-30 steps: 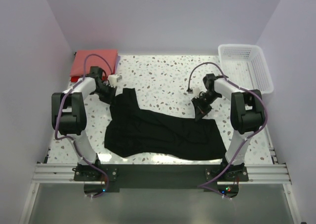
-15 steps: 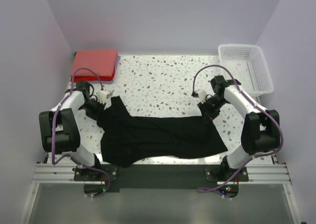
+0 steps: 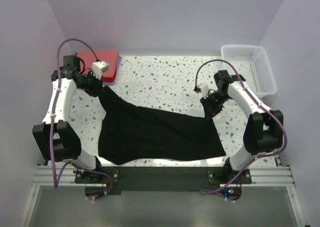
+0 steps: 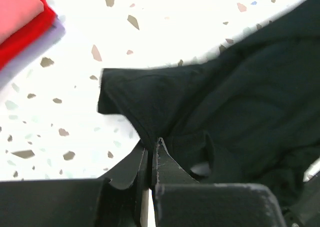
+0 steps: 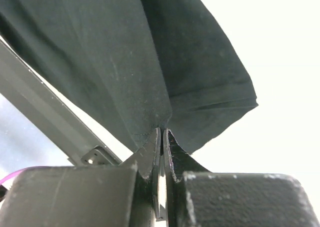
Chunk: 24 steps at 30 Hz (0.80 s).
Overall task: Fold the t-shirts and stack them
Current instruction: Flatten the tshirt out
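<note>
The black t-shirt hangs stretched between my two grippers, its lower edge trailing near the table's front. My left gripper is shut on the shirt's upper left corner, just in front of the folded coral-red t-shirts at the back left. The left wrist view shows black cloth pinched in the left gripper, with the red stack at top left. My right gripper is shut on the shirt's upper right corner; black cloth fans out from the right gripper.
A white lattice basket stands at the back right corner. The speckled table top shows behind the shirt. Walls close in on the left, back and right. An aluminium rail runs along the near edge.
My left arm has risen and swung back and left toward the red stack, pulling the black shirt's corner with it. The shirt now spreads wider and flatter between both grippers.
</note>
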### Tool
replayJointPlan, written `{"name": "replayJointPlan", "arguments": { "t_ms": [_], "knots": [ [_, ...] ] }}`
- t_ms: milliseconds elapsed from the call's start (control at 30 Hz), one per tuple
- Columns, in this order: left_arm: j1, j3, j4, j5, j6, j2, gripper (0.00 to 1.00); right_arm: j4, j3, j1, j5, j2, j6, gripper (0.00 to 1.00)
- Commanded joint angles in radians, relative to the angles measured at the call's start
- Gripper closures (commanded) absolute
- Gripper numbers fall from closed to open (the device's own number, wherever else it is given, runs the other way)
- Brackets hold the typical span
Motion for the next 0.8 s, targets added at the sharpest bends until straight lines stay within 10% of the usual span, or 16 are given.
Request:
{"name": "replayJointPlan", "arguments": {
  "t_ms": [0, 367, 500, 767],
  "knots": [
    [0.052, -0.032, -0.192, 0.004, 0.067, -0.074, 1.0, -0.028, 0.014, -0.009, 0.005, 0.003, -0.037, 1.0],
    [0.063, -0.429, -0.199, -0.515, 0.013, -0.127, 1.0, -0.039, -0.09, -0.009, 0.007, -0.043, -0.073, 1.0],
    [0.072, -0.375, -0.136, -0.469, -0.036, -0.007, 0.62, -0.059, -0.032, -0.007, -0.018, 0.014, -0.065, 1.0],
    [0.083, -0.015, -0.001, -0.286, -0.197, 0.172, 0.47, -0.051, 0.002, 0.001, -0.044, 0.042, -0.024, 1.0]
  ]
}}
